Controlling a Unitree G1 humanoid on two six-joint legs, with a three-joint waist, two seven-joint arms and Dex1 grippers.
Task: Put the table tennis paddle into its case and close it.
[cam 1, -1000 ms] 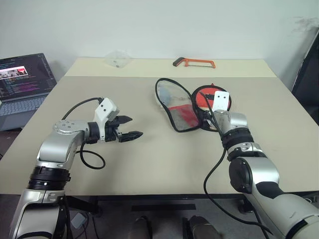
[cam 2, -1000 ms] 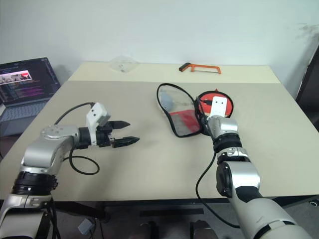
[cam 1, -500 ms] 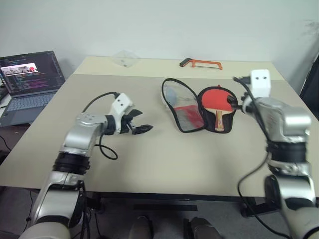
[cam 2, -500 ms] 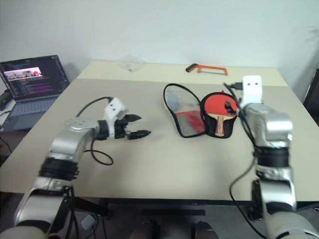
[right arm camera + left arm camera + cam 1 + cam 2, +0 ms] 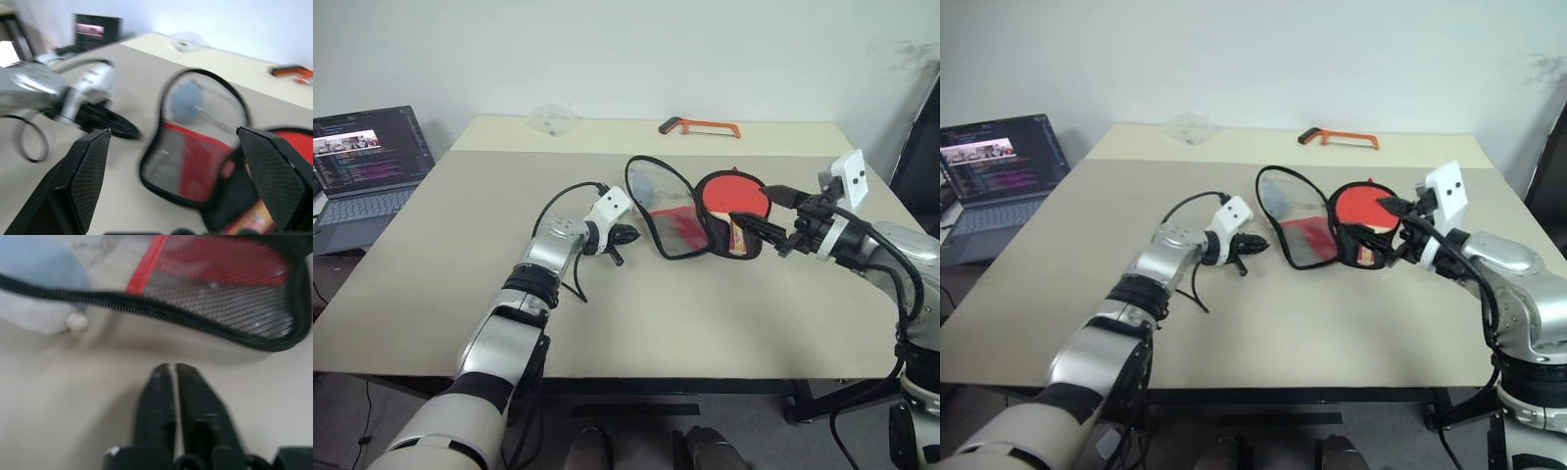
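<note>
Left eye view: a broad beige table (image 5: 431,245) carries the scene, with an open laptop (image 5: 367,157) on a lower surface off its left edge. Near the table's middle the case (image 5: 671,220) lies unzipped and spread flat, its clear plastic and mesh flap folded out toward the left and its black half to the right. The table tennis paddle (image 5: 734,199) rests on that black half, red blade toward the far edge, pale handle pointing toward the near edge. A small grey round pouch (image 5: 188,100) shows through the clear flap. The left gripper (image 5: 625,240) sits low over the table just beside the flap's near-left rim, its two black fingers pressed together with nothing between them; the left wrist view shows the zip edge just ahead of the tips, not touching. The right gripper (image 5: 771,217) hangs above the table at the paddle's right side, jaws spread wide and empty. At the far edge lie an orange-framed hacksaw (image 5: 698,125) and a crumpled clear plastic piece (image 5: 548,117).
</note>
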